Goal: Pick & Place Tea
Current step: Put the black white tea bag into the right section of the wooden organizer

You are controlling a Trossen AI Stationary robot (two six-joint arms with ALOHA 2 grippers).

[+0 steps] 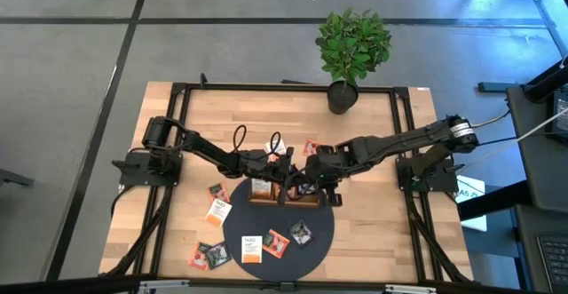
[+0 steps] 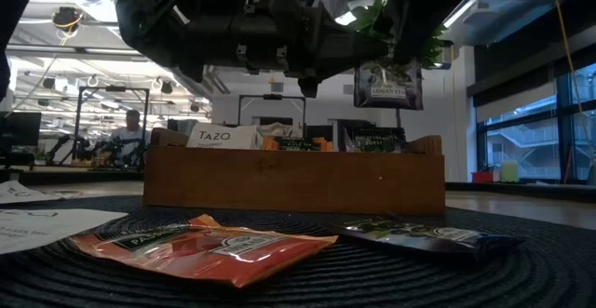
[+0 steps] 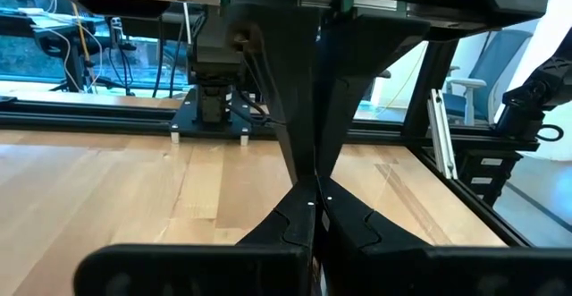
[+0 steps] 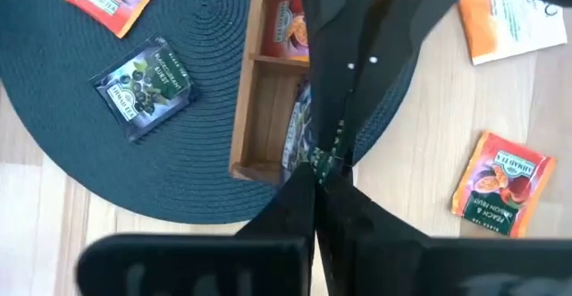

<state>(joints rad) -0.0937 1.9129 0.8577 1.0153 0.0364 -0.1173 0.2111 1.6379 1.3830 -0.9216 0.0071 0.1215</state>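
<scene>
- The wooden worktop (image 1: pixel 373 232) carries a round dark mat (image 1: pixel 312 241) at its near edge, with a potted plant (image 1: pixel 351 52) at the far edge
- On the mat's far part stands the brown wooden tray (image 1: pixel 282 197), with sachets standing upright in its compartments
- Both arms meet over the tray; the left gripper (image 1: pixel 282 165) hangs above its far side with its fingers (image 3: pixel 299 166) closed on the same dark sachet as the right gripper
- The right gripper (image 1: pixel 306 186) is over the tray's right end, its fingers (image 4: pixel 344 108) clamped on a dark tea sachet (image 2: pixel 387 83) that hangs above the tray in the low view
- Loose tea lies about: a white-and-orange sachet (image 1: pixel 252 248), a red sachet (image 1: pixel 276 242) and a dark one (image 1: pixel 302 233) on the mat, more on the bare wood left of it (image 1: pixel 217 212), and two beyond the tray (image 1: pixel 311 147)
</scene>
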